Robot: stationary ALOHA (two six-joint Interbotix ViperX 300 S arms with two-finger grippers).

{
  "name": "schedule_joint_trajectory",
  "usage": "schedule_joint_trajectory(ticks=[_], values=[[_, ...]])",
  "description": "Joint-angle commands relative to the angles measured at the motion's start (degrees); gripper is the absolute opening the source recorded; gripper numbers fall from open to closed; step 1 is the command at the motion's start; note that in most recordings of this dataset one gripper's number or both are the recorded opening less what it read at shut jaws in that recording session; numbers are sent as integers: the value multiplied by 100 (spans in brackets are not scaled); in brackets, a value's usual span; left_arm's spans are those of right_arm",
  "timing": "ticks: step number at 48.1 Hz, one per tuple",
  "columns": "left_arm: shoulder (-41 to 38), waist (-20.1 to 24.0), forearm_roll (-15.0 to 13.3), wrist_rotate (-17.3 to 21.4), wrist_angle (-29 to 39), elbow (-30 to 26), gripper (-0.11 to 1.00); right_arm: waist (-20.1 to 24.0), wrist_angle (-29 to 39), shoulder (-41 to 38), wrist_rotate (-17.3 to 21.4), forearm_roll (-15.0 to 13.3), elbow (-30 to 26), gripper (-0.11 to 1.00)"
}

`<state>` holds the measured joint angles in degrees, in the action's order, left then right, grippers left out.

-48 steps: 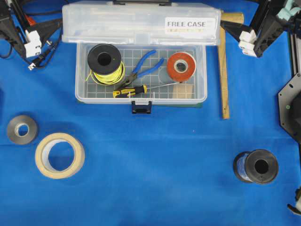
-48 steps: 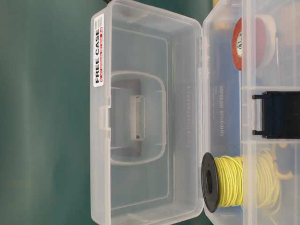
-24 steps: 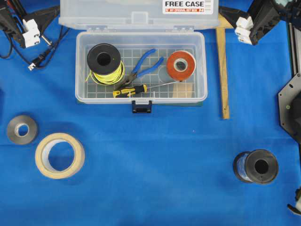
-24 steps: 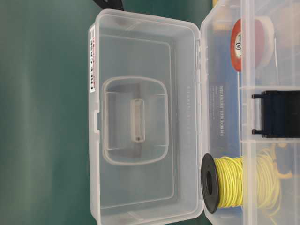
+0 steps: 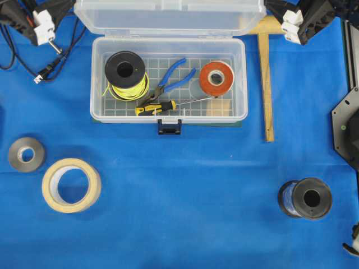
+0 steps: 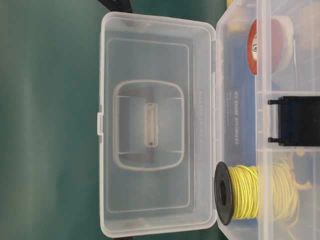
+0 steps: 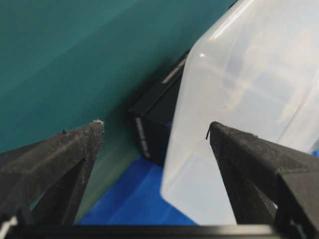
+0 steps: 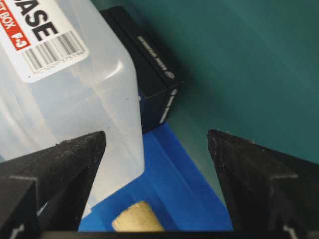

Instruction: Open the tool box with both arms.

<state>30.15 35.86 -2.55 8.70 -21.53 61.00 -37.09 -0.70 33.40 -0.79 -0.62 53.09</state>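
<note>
The clear tool box (image 5: 168, 119) stands open on the blue cloth, its lid (image 5: 168, 19) swung up and back, its black front latch (image 5: 169, 127) hanging free. In the table-level view the lid (image 6: 150, 45) shows its inside, next to the latch (image 6: 295, 121). My left gripper (image 5: 59, 7) is at the lid's back left corner and the right gripper (image 5: 279, 8) at its back right corner. In the wrist views the left gripper (image 7: 154, 130) and right gripper (image 8: 157, 137) are open, with a lid corner (image 7: 234, 99) (image 8: 99, 99) between or beside the fingers, unclamped.
Inside the box lie a yellow wire spool (image 5: 124, 70), blue pliers (image 5: 176, 75), red tape (image 5: 216, 77) and a screwdriver (image 5: 154, 108). A wooden tool (image 5: 266, 84) lies right of it. Grey tape (image 5: 26, 154), masking tape (image 5: 71, 185) and a black spool (image 5: 305, 198) sit nearer.
The lid has swung further up and back, its sticker turning out of the overhead view. Both grippers moved back toward the far edge with it, staying open.
</note>
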Motion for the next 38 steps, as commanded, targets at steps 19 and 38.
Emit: schedule_joint_trajectory(ticks=[19, 38], values=[[-246, 352, 18, 9, -35, -308, 93, -299, -97, -396, -44, 18, -422, 85], [-510, 580, 26, 9, 0, -457, 93, -439, -70, -747, -35, -18, -589, 85]])
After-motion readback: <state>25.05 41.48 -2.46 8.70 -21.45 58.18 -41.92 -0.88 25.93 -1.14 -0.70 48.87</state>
